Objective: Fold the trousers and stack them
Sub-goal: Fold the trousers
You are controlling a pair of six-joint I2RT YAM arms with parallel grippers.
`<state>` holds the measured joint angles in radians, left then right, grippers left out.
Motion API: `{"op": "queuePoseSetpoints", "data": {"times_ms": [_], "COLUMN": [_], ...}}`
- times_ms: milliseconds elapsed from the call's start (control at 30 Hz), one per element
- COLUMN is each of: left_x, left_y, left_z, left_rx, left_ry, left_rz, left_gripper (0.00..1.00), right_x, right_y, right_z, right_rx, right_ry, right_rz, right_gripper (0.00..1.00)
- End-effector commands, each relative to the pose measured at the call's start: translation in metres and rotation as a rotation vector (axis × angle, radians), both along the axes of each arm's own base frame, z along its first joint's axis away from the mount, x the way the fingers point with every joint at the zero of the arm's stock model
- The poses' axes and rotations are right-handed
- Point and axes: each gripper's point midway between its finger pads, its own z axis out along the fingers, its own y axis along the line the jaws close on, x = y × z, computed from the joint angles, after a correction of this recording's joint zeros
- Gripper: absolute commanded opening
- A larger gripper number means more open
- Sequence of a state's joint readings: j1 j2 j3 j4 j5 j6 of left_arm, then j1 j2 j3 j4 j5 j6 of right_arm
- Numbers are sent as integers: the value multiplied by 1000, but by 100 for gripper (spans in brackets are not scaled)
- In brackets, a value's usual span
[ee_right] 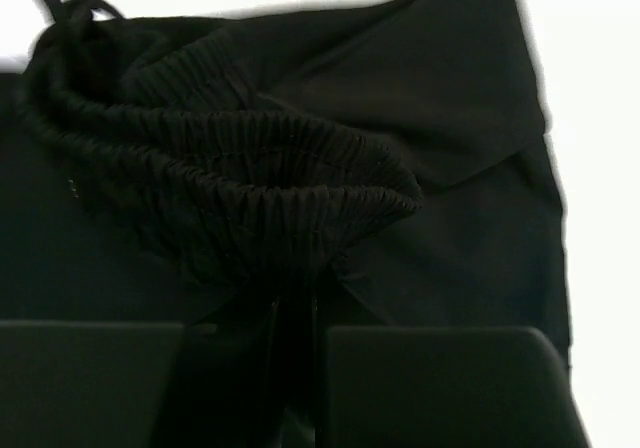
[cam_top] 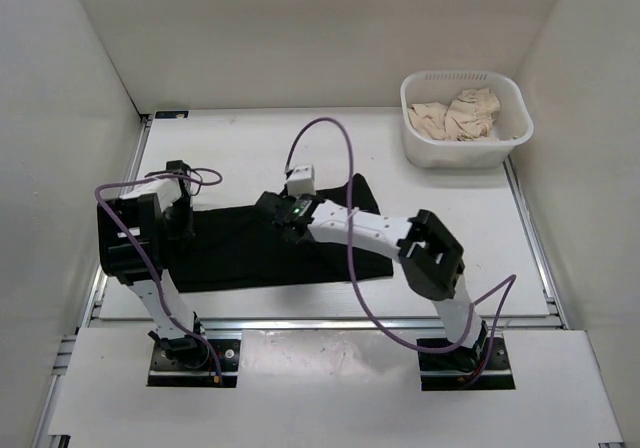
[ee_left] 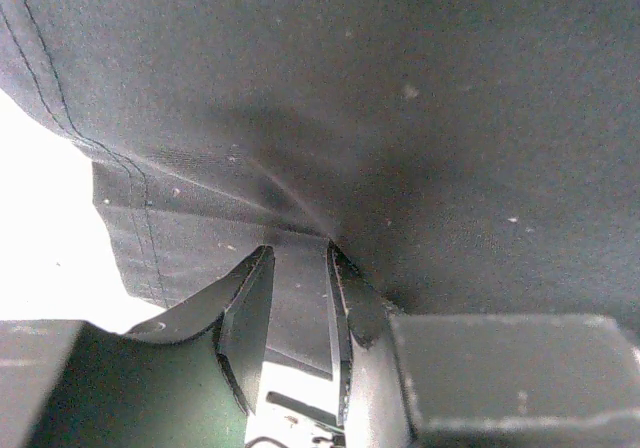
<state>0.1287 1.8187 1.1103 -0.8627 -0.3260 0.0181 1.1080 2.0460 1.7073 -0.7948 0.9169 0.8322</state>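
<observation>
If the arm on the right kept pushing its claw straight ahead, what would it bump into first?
The right gripper is shut on the trousers. Right ahead of its tips sits their bunched elastic waistband, so it would likely press into that first.

Black trousers point(ee_left: 400, 118) filling view, stitched hem point(ee_left: 130, 183) left, fingers point(ee_left: 246, 313) part open over a fold, white table point(ee_left: 40, 228) beyond

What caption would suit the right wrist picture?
Right gripper pinching the black trousers at their gathered elastic waistband.

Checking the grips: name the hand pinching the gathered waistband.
The right hand, shut on the trousers' ruffled elastic waistband; the left hand is part open at a flat, smooth part instead.
</observation>
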Motion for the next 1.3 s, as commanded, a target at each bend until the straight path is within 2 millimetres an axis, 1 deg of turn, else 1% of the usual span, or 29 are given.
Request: {"op": "queuePoseSetpoints", "data": {"times_ms": [0, 100, 167, 200, 267, 300, 333, 367, 400, 433, 467, 500, 533, 567, 600, 700, 733, 767, 833, 867, 900, 933, 967, 1000, 1033, 1100, 1133, 1200, 1267], "left_x": [24, 29, 28, 29, 29, 29, 30, 30, 27, 27, 25, 25, 25, 25, 22, 24, 24, 21, 28, 25, 30, 31, 31, 28, 29, 29, 25, 17, 9], "left_y": [-7, -9, -9, -9, -9, -9, -9, -9, -9, -9, -9, -9, -7, -7, -5, -4, -2, 0, 1, 1, 1, 2, 2, 1, 0, 0, -1, -2, -3], "left_z": [-3, 1, -1, 1, 1, 1, 3, 3, 3, 3, 4, 4, 7, 7, 8, 13, 16, 16, 25, 25, 28, 30, 30, 30, 30, 30, 24, 14, 8], "left_rx": [-30, -29, -30, -30, -30, -30, -29, -29, -29, -29, -29, -29, -28, -28, -19, -9, 0, 0, 3, 1, 3, 3, 3, 2, -7, -7, -10, -15, -18], "left_ry": [-74, -83, -74, -74, -74, -74, -83, -83, -80, -80, -82, -82, -91, -91, -90, -98, -97, -87, -111, -100, -114, -114, -114, -105, -106, -106, -83, -44, -18], "left_rz": [5, -4, -4, -4, -4, -4, -4, -4, -4, -4, -4, -4, 5, 5, 6, 6, 7, 16, 16, 16, 16, 16, 16, 16, 15, 15, 16, 16, 16], "left_gripper": [40, 40, 40, 40, 40, 40, 40, 40, 40, 40, 40, 40, 40, 42, 42, 46, 47, 47, 51, 51, 52, 52, 52, 52, 52, 52, 52, 52, 52], "right_x": [7, -2, -7, -7, -16, -26, -37, -49, -62, -87, -96, -109, -121, -129, -129, -125, -118, -112, -87, -71, -65, -60, -53, -50, -46, -42, -40, -45, -50], "right_y": [7, 29, 37, 43, 47, 65, 75, 92, 106, 123, 129, 136, 142, 143, 141, 125, 116, 108, 93, 85, 84, 84, 84, 87, 93, 97, 100, 104, 107], "right_z": [3, -3, -6, -6, -11, -9, -8, 7, 28, 45, 60, 91, 101, 115, 122, 134, 121, 121, 99, 88, 80, 63, 56, 55, 43, 34, 23, 13, 2], "right_rx": [5, 19, -10, 2, -32, 28, 35, 18, 49, 50, -2, 28, 49, 86, 118, 123, 102, 103, 119, 161, 169, 160, 157, 132, 109, 71, 52, 25, -6], "right_ry": [-12, 26, 43, 47, 85, 138, 178, 184, 167, 141, 87, 28, 18, 16, 18, -14, -6, -16, 45, 101, 131, 169, 174, 165, 171, 172, 178, 194, 213], "right_rz": [-17, 60, 121, 146, 246, 339, 427, 580, 685, 799, 902, 975, 1046, 1091, 1093, 1080, 1055, 1021, 910, 855, 855, 850, 837, 860, 872, 899, 908, 947, 969], "right_gripper": [0, 0, 0, 2, 31, 45, 56, 66, 68, 70, 73, 76, 76, 76, 76, 72, 72, 72, 66, 64, 64, 64, 64, 64, 64, 58, 56, 52, 52]}}
